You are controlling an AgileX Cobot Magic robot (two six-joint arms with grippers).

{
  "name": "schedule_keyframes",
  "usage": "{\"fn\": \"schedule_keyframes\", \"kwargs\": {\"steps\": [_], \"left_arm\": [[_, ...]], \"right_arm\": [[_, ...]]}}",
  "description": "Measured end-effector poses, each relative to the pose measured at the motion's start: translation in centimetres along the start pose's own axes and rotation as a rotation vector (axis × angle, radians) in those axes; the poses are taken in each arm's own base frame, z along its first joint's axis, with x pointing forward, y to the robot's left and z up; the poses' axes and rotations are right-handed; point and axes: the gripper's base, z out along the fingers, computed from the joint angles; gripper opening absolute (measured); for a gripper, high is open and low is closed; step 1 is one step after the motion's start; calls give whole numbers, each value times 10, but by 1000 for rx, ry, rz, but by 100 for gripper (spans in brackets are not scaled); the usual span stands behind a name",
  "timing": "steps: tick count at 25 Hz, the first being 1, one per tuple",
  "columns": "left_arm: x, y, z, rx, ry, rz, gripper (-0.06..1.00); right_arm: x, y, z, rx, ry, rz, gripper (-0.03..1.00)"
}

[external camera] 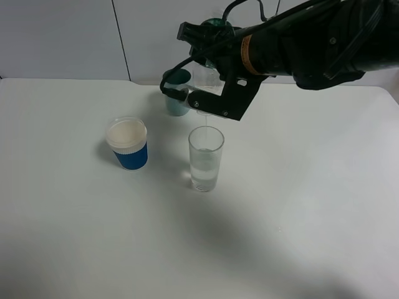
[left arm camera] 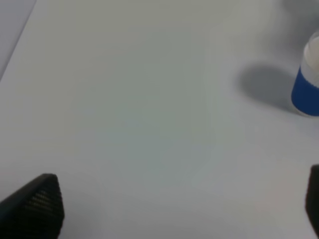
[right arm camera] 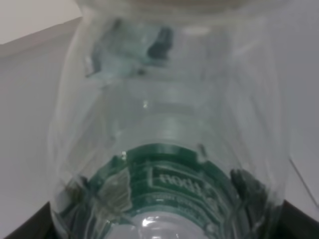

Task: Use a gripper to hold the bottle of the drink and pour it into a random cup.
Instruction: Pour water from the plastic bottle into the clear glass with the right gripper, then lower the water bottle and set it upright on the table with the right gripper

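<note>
My right gripper (external camera: 211, 94) reaches in from the right and is shut on the bottle of the drink (external camera: 206, 77), tipped over the cup. The bottle fills the right wrist view (right arm camera: 169, 149), clear with a green label, between the black fingers (right arm camera: 25, 226). A thin stream (external camera: 205, 119) falls from it into the cup (external camera: 206, 159), a tall clear glass partly filled with clear liquid, standing directly below. My left gripper (left arm camera: 174, 214) is open and empty above bare table; it does not show in the exterior view.
A blue-sleeved white paper cup (external camera: 128, 144) stands left of the glass and shows in the left wrist view (left arm camera: 308, 82). A teal cup (external camera: 176, 93) stands behind the glass, just beside the bottle. The white table (external camera: 299, 205) meets a white wall at the back.
</note>
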Motion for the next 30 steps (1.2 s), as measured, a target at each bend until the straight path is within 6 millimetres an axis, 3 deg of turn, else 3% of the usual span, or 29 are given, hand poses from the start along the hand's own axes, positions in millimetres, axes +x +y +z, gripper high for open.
{"fn": "schedule_keyframes", "kwargs": {"steps": [8,12,21,30], "left_arm": [[0,0,0,0,0,0,98],[0,0,0,0,0,0,98],[0,0,0,0,0,0,98],[0,0,0,0,0,0,98]], "right_arm": [[-2,-1,0,14,-18,2,57],[-2,-2,0,18,-28,99,57],[1,0,-3,3,-36,771,57],[46,19,-26,47,21,1468,57]]}}
